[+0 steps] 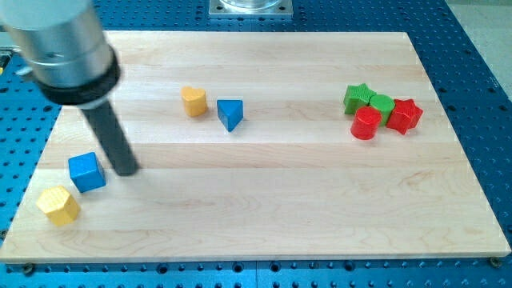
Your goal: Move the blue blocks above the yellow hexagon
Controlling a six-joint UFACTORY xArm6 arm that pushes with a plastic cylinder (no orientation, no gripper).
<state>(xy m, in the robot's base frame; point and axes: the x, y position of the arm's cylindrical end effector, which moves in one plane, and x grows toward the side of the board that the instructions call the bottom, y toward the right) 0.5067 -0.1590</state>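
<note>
Wooden surface [264, 216] at lower left: the jawless rod's tip [126, 170] rests just right of a blue cube [86, 172], the yellow hexagon [58, 205] below-left, a blue triangular block [230, 114] well apart upper-centre.

My arm comes in from the view's top left as a thick grey cylinder ending in a black collar. From it a straight dark rod [112, 138] slants down toward the view's right. My tip [126, 171] rests at the view's left side, low on the bench.
</note>
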